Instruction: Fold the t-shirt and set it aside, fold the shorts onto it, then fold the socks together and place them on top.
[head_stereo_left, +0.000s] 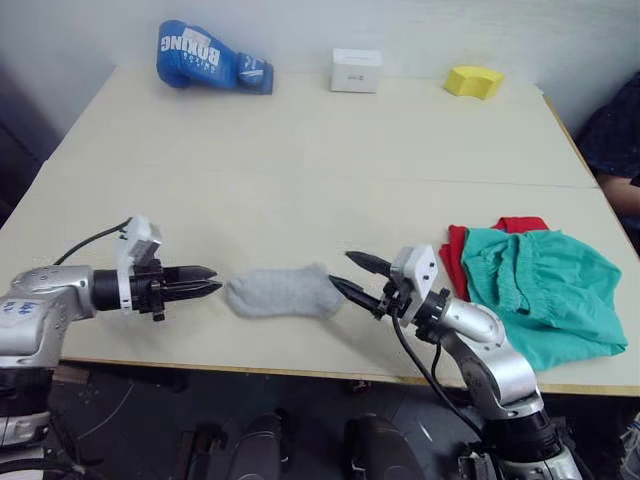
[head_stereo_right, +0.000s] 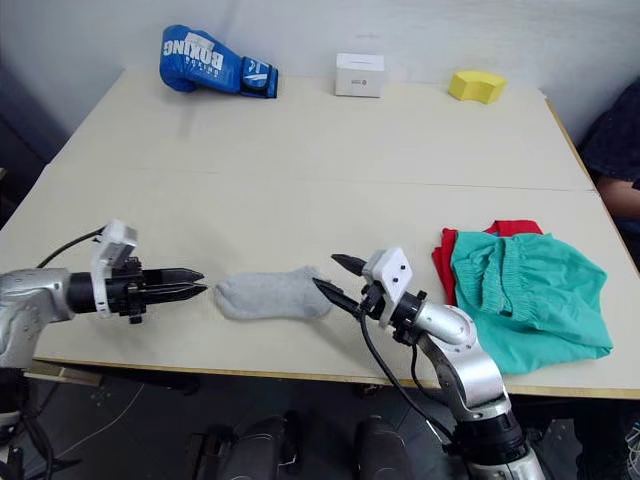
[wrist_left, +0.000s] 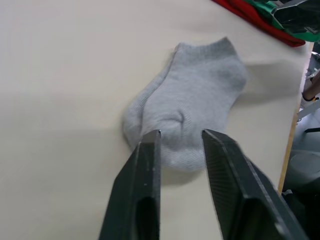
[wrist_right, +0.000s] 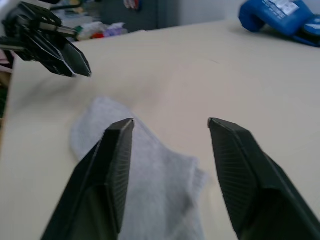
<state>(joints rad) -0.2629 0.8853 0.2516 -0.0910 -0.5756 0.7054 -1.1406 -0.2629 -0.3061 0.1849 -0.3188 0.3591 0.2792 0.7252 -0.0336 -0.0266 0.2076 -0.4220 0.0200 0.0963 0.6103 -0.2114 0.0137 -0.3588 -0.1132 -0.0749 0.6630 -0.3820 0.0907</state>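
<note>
Lying flat near the front edge of the table (head_stereo_left: 300, 150), the socks (head_stereo_left: 282, 291) sit stacked one on the other between the two grippers, apparently paired and ready to be lifted. The left gripper (head_stereo_left: 205, 282) points at the toe end, its fingers a narrow gap apart and holding nothing. The right gripper (head_stereo_left: 350, 275) faces the cuff end with its fingers spread wide, as if lined up to close on the cloth. Toward the table's right edge the shorts (head_stereo_left: 545, 290) lie spread over the t-shirt (head_stereo_left: 458, 255), whose red edge peeks out beneath, so the pile seems to await the socks. A boxing glove (head_stereo_left: 210, 57), white box (head_stereo_left: 356, 70) and yellow sponge (head_stereo_left: 474, 81) line the far edge.
</note>
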